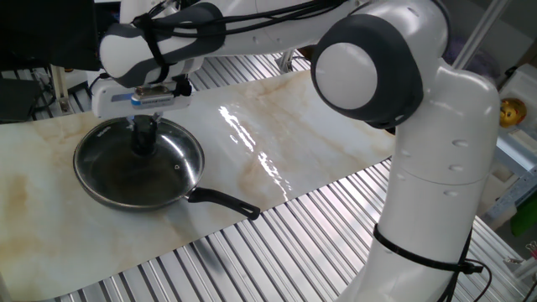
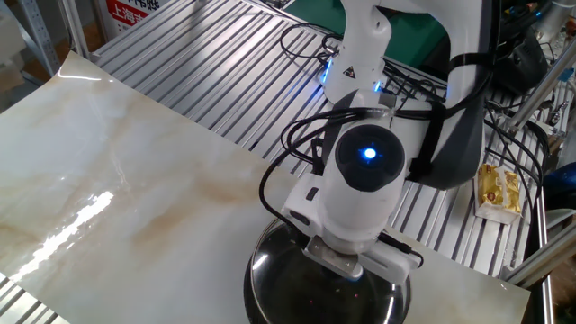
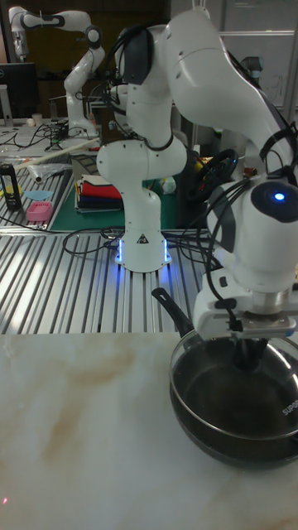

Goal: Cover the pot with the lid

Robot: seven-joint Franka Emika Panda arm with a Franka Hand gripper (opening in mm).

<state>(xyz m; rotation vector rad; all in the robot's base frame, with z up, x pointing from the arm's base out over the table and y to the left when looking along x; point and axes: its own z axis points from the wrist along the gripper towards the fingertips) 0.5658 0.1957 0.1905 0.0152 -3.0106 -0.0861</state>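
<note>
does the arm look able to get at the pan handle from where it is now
Probably yes. The handle sticks out past the pot over bare tabletop, with nothing beside or above it. But the tool is closed on the lid knob, so it would need to let go first.

Looks like a robotics lab: second arm (image 3: 70,50) far back, cables (image 2: 310,40) everywhere, slatted metal bench (image 1: 277,243).
</note>
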